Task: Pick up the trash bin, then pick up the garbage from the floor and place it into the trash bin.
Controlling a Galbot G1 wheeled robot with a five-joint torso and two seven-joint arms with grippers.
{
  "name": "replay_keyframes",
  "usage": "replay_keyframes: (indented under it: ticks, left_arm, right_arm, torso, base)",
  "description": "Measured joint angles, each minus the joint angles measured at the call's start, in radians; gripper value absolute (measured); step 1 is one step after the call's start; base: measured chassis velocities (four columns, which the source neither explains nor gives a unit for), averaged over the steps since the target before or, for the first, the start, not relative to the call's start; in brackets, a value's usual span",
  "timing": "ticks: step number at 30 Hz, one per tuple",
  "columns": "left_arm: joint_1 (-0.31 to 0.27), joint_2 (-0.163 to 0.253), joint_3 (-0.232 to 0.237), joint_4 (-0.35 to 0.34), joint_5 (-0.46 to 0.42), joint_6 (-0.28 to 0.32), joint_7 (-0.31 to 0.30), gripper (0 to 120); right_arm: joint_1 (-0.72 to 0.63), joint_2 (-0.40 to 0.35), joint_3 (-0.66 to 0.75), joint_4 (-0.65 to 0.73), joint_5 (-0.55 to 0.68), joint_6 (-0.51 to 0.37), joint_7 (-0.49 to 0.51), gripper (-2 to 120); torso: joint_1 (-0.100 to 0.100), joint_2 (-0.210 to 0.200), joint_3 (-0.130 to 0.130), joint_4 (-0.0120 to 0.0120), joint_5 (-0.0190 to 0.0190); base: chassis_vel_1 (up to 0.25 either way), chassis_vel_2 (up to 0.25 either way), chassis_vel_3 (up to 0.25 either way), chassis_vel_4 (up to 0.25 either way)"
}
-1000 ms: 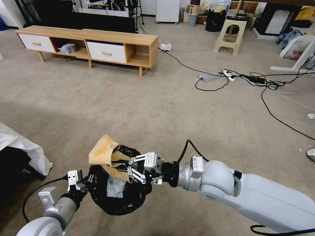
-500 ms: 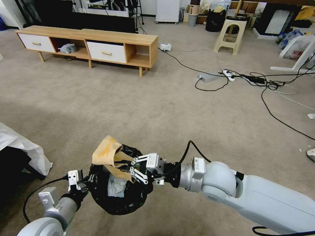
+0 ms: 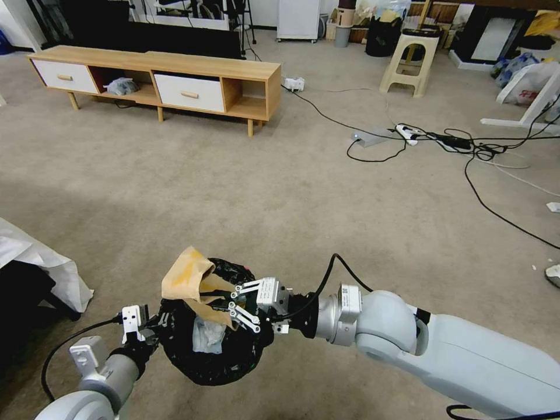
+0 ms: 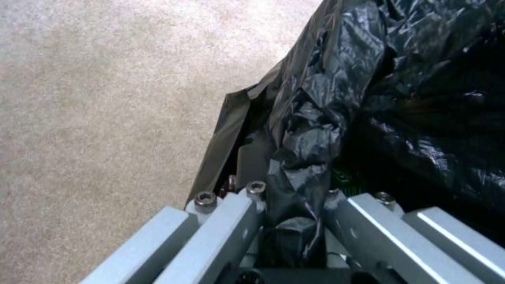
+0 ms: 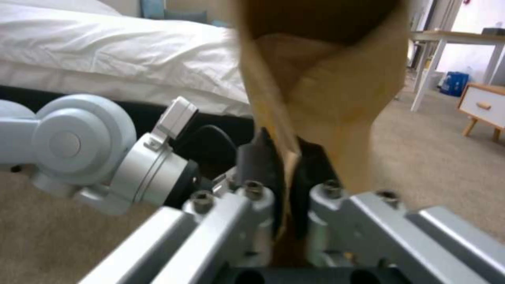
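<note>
The left gripper (image 3: 153, 325) holds the trash bin (image 3: 211, 350) clear of the floor, jaws clamped on the bag-lined rim (image 4: 302, 165). The right gripper (image 3: 230, 300) has its jaws closed on a crumpled brown paper box (image 3: 189, 279), pinched between them (image 5: 287, 157); most of the box projects beyond the jaws, above the bin mouth. Risk: released here, the box may catch the rim and tip outside. A thin plastic grip may also slip.
</note>
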Motion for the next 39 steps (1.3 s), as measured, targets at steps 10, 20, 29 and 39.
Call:
replay_keyframes:
  ticks: [10,20,29,39]
  left_arm:
    - [0.003,-0.001,0.000,-0.007,-0.001,0.002,0.000,1]
    - [0.009,0.001,0.000,-0.016,-0.002,0.003,0.001,1]
    - [0.011,-0.008,-0.001,-0.017,-0.002,0.003,0.001,1]
    - [0.011,-0.009,-0.001,-0.017,0.000,0.003,0.001,1]
  right_arm:
    - [-0.035,-0.020,0.028,0.000,-0.020,0.000,-0.001,45]
    - [-0.050,-0.025,0.049,-0.002,-0.025,0.000,-0.007,79]
    - [-0.071,-0.038,0.073,0.001,-0.031,0.000,-0.014,100]
    - [-0.090,-0.053,0.113,0.014,-0.033,0.000,-0.018,100]
  torso:
    - [0.000,0.000,0.000,0.0000,0.0000]
    - [0.000,0.000,0.000,0.0000,0.0000]
    - [0.000,0.000,0.000,0.0000,0.0000]
    - [0.000,0.000,0.000,0.0000,0.0000]
  base:
    - [0.000,0.000,0.000,0.000]
    - [0.000,0.000,0.000,0.000]
    - [0.000,0.000,0.000,0.000]
    - [0.000,0.000,0.000,0.000]
